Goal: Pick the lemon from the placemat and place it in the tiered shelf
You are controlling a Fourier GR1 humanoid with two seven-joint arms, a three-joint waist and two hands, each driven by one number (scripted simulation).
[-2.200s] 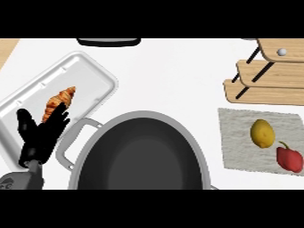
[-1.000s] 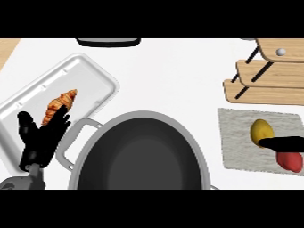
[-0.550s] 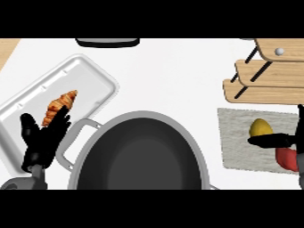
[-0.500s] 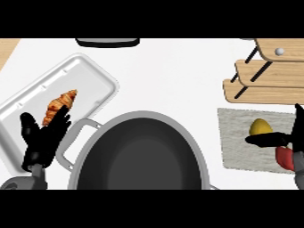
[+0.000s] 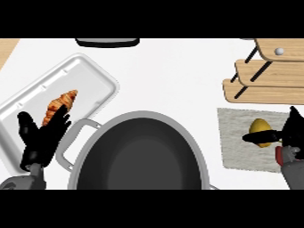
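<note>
Head view, the only one. The lemon (image 5: 262, 130) lies on the grey placemat (image 5: 236, 142) at the right side of the desk (image 5: 174, 67), not yet lifted. The right hand (image 5: 297, 133) sits at the placemat's right part with its thumb reaching left across the near side of the lemon and the fingers standing on the fruit's right; the hand brackets the lemon in a partly closed pinch, thumb appearing to touch it, but full closure is not evident. Judgement: this is the grasp step, approached from the right so the lift can go straight toward the far side. A red object (image 5: 281, 156) shows just near of the lemon, mostly hidden under the hand. The tiered shelf (image 5: 273, 80) stands just beyond the placemat's far edge, its wooden tiers stepping away toward the far right; the route to it is short, with the dark uprights the only things to avoid. The large pan (image 5: 140, 153) fills the near centre, its rim well left of the placemat. The left hand (image 5: 41, 139) rests open, fingers up, at near left over the tray (image 5: 82, 73) holding a croissant (image 5: 59, 106).
</note>
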